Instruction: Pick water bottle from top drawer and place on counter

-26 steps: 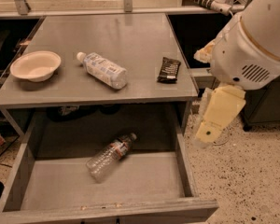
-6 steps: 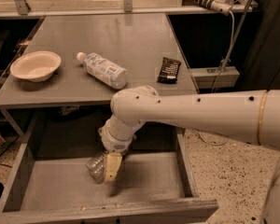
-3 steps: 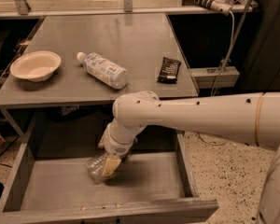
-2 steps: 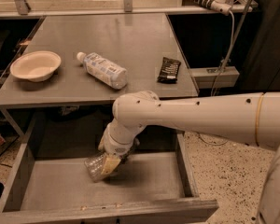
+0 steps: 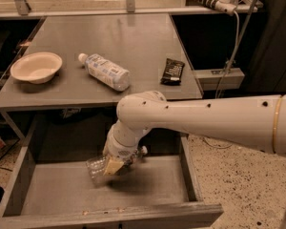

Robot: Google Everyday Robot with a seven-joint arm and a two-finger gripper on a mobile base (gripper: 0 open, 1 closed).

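my hand reaches down into the open top drawer and sits on the water bottle, which lies on its side on the drawer floor, base toward 8 o'clock and neck toward 2 o'clock. the hand covers the bottle's middle and is already pinching it.

to do this step well, i judge the grip should go across the ribbed waist, not at the tapering neck, and press only lightly. the thin clear plastic will likely buckle and may squirt free if squeezed hard. the lift should go straight up until the bottle is above the drawer's low walls. only then should it swing toward 12 o'clock, because the edge of the desk overhangs the back of the drawer and my arm passes close in front of it.

the drawer is plain matte grey, flat-floored and shallow, and the desk has the same dull grey. a pale round bowl sits on the desk at 9 o'clock, and a larger labelled bottle lies on its side near the centre. a dark packet rests at 3 o'clock. bare desk toward 12 o'clock looks the safest place to set down, well apart from the round-sided labelled bottle, which could roll if nudged.
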